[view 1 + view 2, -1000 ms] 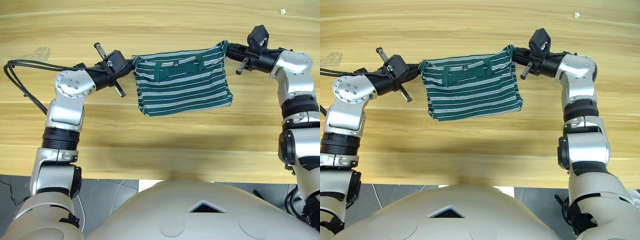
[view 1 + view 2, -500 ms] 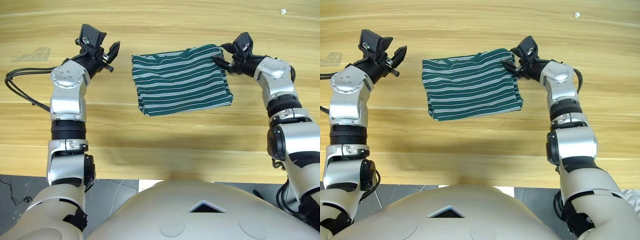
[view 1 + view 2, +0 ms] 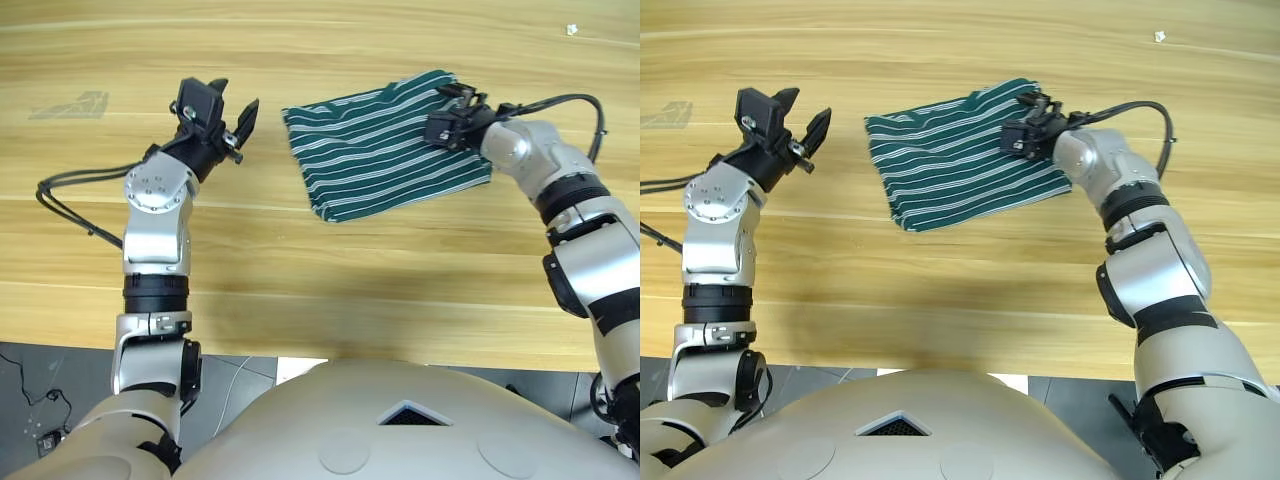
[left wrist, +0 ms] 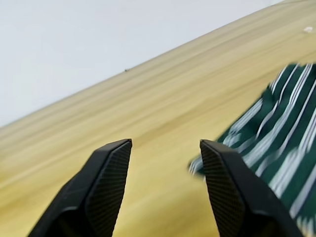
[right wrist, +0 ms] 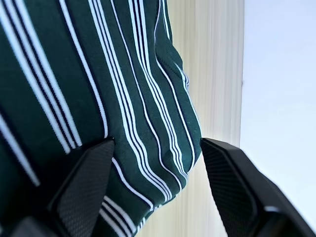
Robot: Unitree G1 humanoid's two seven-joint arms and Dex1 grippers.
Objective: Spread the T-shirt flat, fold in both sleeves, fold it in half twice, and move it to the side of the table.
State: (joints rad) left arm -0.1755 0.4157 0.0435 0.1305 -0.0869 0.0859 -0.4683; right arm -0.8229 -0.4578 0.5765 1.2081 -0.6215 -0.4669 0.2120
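Lying folded on the counter [image 3: 300, 270], far and right of centre, the one shirt [image 3: 385, 140] has the right jaws spread wide over its right edge, not clamped, probably to slide it sideways. The left jaws, second of two sets, gape empty to its left, apart.

Folded striped T-shirt [image 3: 945, 165] under right claw [image 3: 1028, 125], on counter [image 3: 940, 270]; left claw [image 3: 808, 107] spread, well apart from T-shirt.
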